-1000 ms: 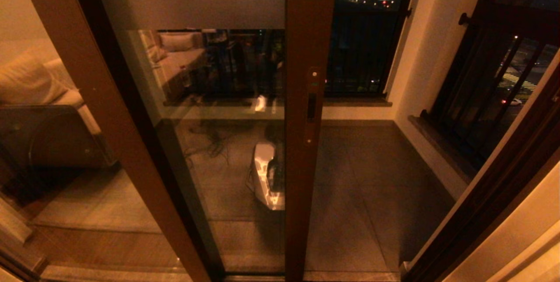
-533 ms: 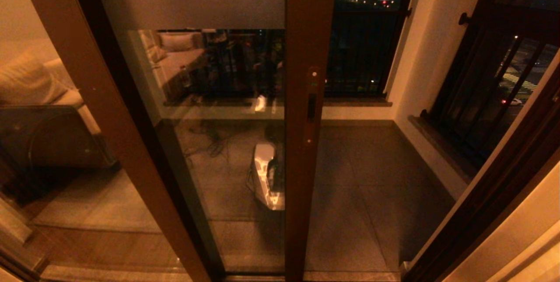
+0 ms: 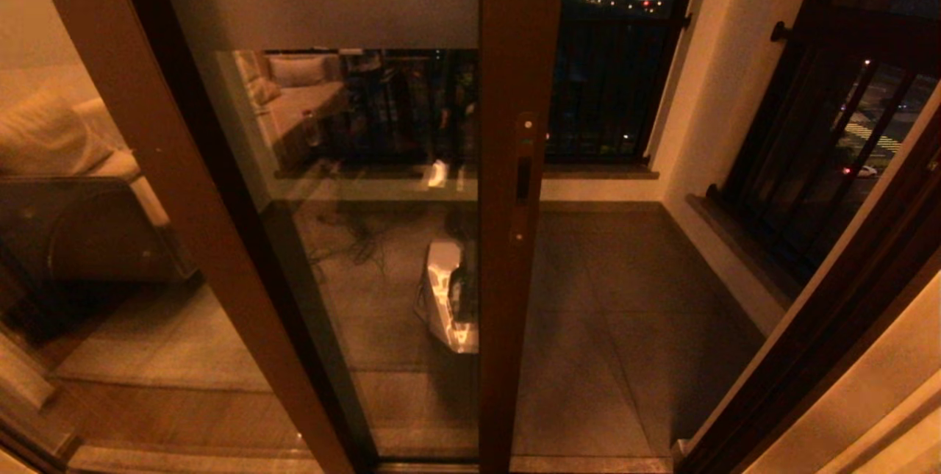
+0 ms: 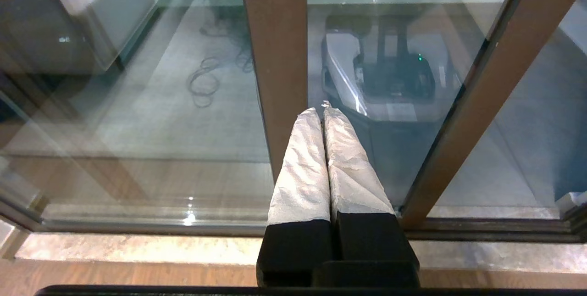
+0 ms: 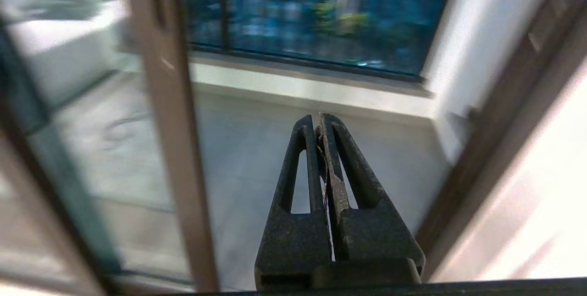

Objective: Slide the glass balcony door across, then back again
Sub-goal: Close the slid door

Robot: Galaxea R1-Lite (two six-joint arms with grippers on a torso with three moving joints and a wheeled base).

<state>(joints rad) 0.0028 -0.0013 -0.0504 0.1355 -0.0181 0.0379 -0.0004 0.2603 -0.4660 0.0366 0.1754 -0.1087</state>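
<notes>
- The left gripper is parked low with its fingers pressed together on nothing; a brown frame post rises just beyond the tips
- The glass balcony door is seen part-way across; its handle slot is cut for pulling
- The right gripper is closed and empty, aimed at the open gap, the door stile beside it, apart

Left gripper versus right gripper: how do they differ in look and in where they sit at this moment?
The left gripper has solid fingers wrapped in pale tape; the right gripper has bare black fingers with open slots. The left gripper sits in front of the glass balcony door, tips close to its brown stile; the right gripper faces the open gap beside that door, with the balcony floor beyond. Both are shut and hold nothing.
</notes>
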